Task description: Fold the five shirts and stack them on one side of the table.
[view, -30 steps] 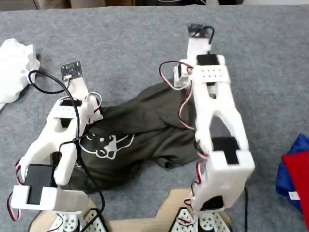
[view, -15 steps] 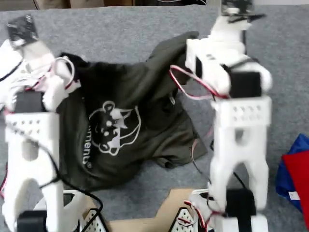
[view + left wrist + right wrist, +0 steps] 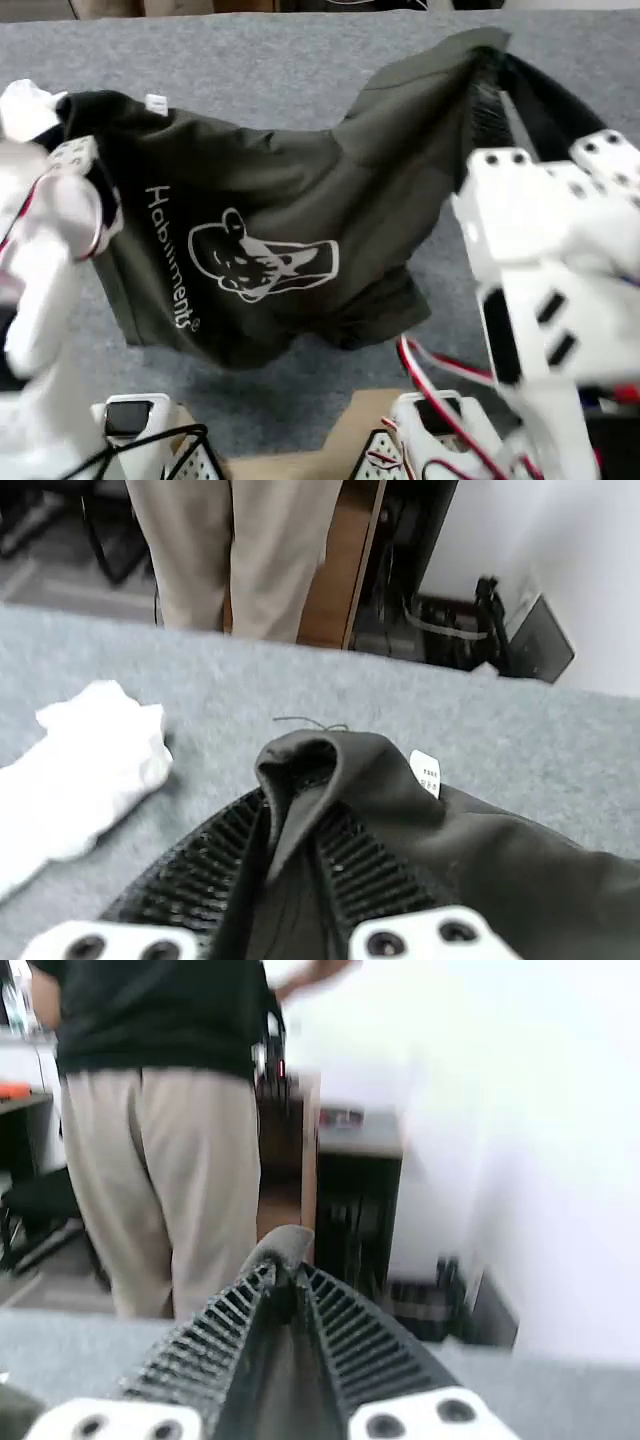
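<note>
The dark shirt [image 3: 280, 200] is hanging between the two arms, spread wide, with its white print [image 3: 250, 260] facing the near side of the counter [image 3: 250, 60].

The left tool [image 3: 298, 780] is gripping one upper corner. Its ribbed jaws are pressing together on a pinched fold of fabric, just beside the small white label [image 3: 427, 772]. The right tool [image 3: 285, 1260] is gripping the opposite upper corner, with its jaws closing flat on a narrow ridge of cloth.

Edges:
- The upper edge is running from tool to tool, slanting across the high view and sagging slightly in the middle.
- The side edge under the left tool is dropping straight toward the arm bases.
- The lower edge is bunching into soft folds close to the arm bases. From here I cannot tell whether it is touching the counter.

Open room:
- A broad band of bare grey surface is lying beyond the upper edge, toward the far side of the counter.
- A smaller bare patch is showing between the lower right folds and the right arm.
- A white shirt [image 3: 80, 770] is lying crumpled on the counter on the left arm's side. It is apart from the dark shirt and short of the far edge.
</note>
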`<state>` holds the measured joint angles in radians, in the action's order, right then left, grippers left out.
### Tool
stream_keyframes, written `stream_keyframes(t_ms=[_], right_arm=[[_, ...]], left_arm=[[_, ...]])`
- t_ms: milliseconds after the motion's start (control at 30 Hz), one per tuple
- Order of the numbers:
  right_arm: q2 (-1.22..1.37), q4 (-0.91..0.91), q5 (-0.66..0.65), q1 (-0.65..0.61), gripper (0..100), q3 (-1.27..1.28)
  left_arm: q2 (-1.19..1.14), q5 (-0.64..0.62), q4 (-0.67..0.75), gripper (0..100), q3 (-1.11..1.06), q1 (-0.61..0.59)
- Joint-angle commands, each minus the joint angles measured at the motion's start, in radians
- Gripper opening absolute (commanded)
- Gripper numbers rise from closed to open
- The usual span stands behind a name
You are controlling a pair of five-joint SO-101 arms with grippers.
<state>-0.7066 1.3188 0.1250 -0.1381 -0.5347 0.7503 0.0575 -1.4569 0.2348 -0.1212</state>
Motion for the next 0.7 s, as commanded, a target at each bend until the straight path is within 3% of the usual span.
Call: stream_keyframes(t_ms=[0, 133, 333, 500, 667], right_arm=[[-0.005, 0.002, -0.014, 0.050, 0.5, -0.136], [-0.002, 0.002, -0.009, 0.131, 0.5, -0.237], [-0.005, 0.028, -0.014, 0.191, 0.5, -0.341], [0.001, 0.017, -0.015, 0.191, 0.5, -0.395], [0.022, -0.063, -0.014, 0.188, 0.5, -0.358]], left_arm=[[0.019, 0.072, -0.072, 2, 0.161, -0.009], [0.019, 0.152, -0.170, 2, 0.319, -0.014], [0.019, 0.230, -0.209, 2, 0.500, -0.132], [0.019, 0.252, -0.213, 2, 0.529, -0.226], [0.018, 0.245, -0.213, 2, 0.456, -0.235]])
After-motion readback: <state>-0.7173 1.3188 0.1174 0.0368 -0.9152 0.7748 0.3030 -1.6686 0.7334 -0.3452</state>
